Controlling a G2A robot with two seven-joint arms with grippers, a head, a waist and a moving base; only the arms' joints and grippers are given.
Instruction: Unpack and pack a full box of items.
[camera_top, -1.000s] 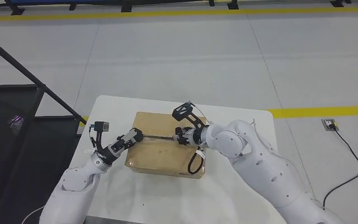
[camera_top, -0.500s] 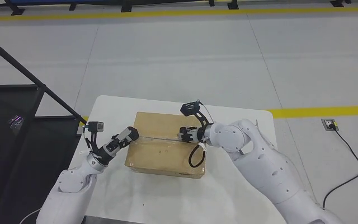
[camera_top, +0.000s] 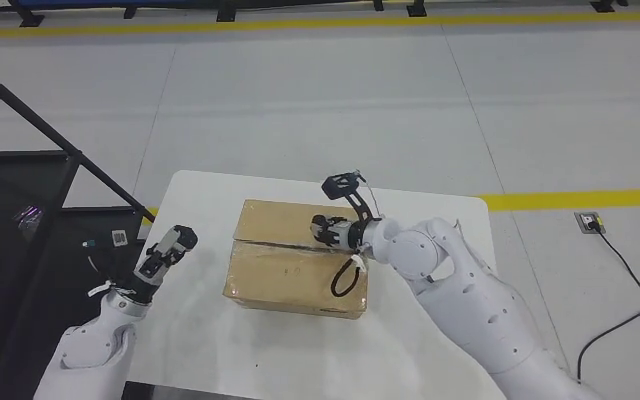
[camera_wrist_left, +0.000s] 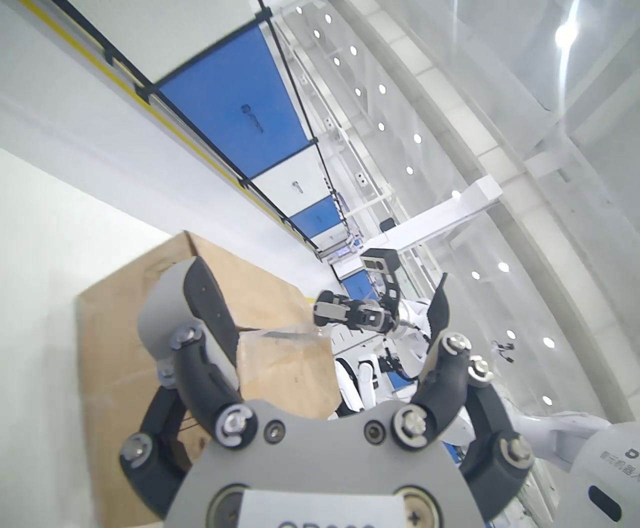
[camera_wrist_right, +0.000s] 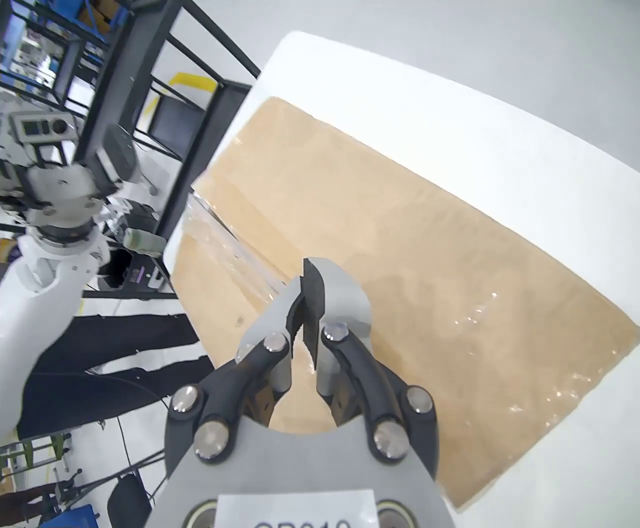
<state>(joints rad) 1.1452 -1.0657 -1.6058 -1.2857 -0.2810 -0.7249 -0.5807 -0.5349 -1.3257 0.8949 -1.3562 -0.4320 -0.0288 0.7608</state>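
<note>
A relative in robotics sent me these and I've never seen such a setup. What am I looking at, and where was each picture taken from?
This is a two-armed robot at a white table. One picture looks down from a camera above its arms. The other two come from cameras on its wrists, so each shows its own gripper up close. On the table stands a closed cardboard box. The right gripper is over the box top, shut on a strip of clear tape raised off the seam. The left gripper is open, holds nothing, and sits beside the box's end.
</note>
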